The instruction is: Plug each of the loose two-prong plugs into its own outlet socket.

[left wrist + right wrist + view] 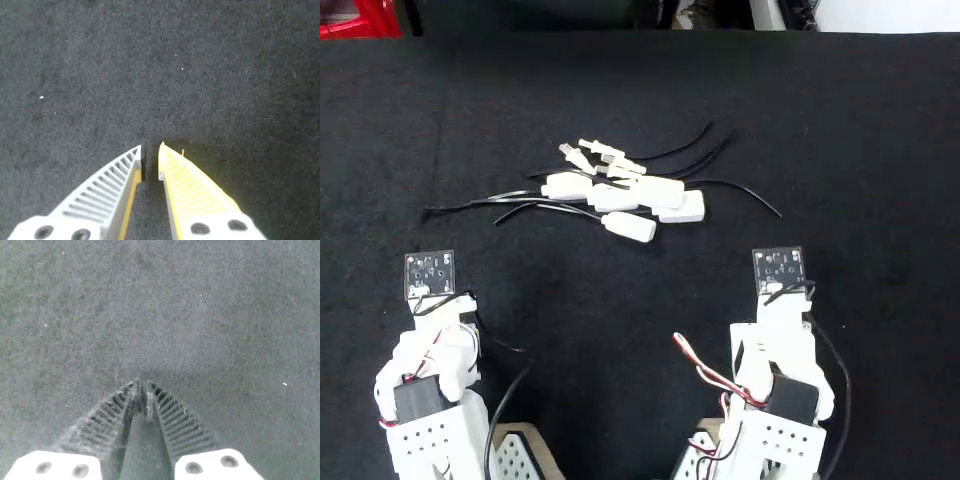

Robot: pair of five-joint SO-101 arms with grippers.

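Note:
A heap of white plug pieces (625, 192) with thin black cords (480, 204) lies at the middle of the black table. Small pronged pieces (582, 154) sit at its far side, and larger white bodies (680, 207) lie close together toward me. I cannot tell plugs from sockets in the heap. Both arms are folded back near the front edge, the left arm (428, 380) and the right arm (778, 385), well short of the heap. My left gripper (150, 146) is slightly open over bare cloth with nothing held. My right gripper (142, 384) is shut, with nothing in it.
Black cloth (860, 140) covers the whole table. Cords trail out from the heap to the left and to the far right (750, 196). A red object (355, 18) sits beyond the far left corner. The arms' own wires (705, 372) hang near their bases.

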